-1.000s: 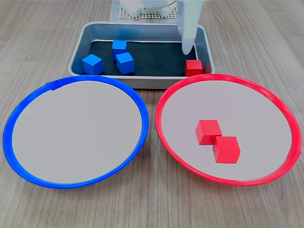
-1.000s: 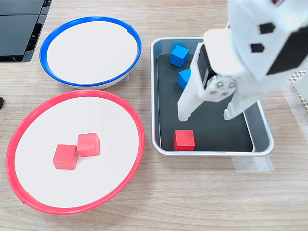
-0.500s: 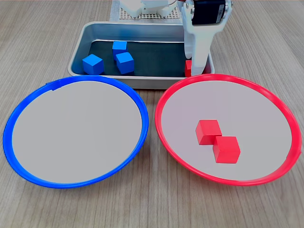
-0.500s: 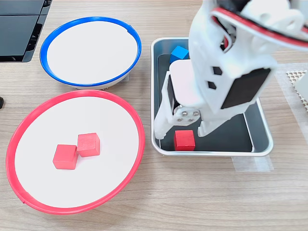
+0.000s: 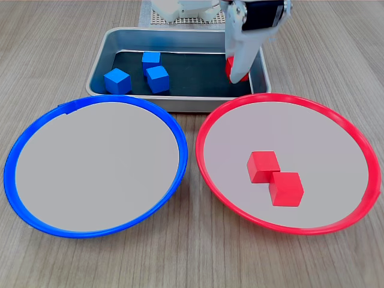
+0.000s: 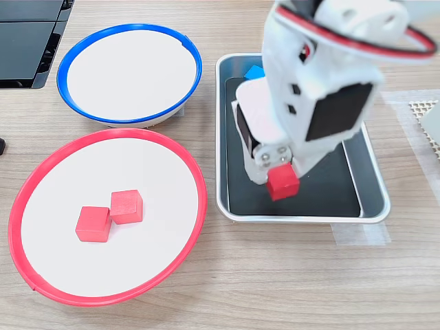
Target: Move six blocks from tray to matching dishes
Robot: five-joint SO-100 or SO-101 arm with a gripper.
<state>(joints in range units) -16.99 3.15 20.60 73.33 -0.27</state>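
Already 2 red blocks (image 5: 275, 178) lie touching each other on the pale centre of the red-rimmed dish (image 5: 207, 159), at the lower right of the first exterior view and the lower left of the second exterior view. A 3rd red block (image 6: 282, 183) is pinched in the closed gripper (image 6: 280, 180) and appears lifted clear of the tray's dark floor, hanging over the tray (image 6: 375, 206) near its lower wall in the second exterior view; in the first exterior view it shows only as a red sliver at the fingertips, upper right of centre. By my reckoning this is the carry of the last red one, so roughly a third of the job is finished. Left to do: 3 blue blocks (image 5: 157, 78) sit in the tray's left half in the first exterior view, and the blue-rimmed dish (image 5: 12, 159) at the lower left holds nothing. Everything rests on a pale wood-grain table (image 5: 192, 264). A strip of clear tape (image 6: 361, 234) lies just below the tray in the second exterior view, a dark flat object (image 6: 27, 41) fills that picture's upper left corner, and a white mesh mat (image 6: 426, 108) peeks in at its right edge.
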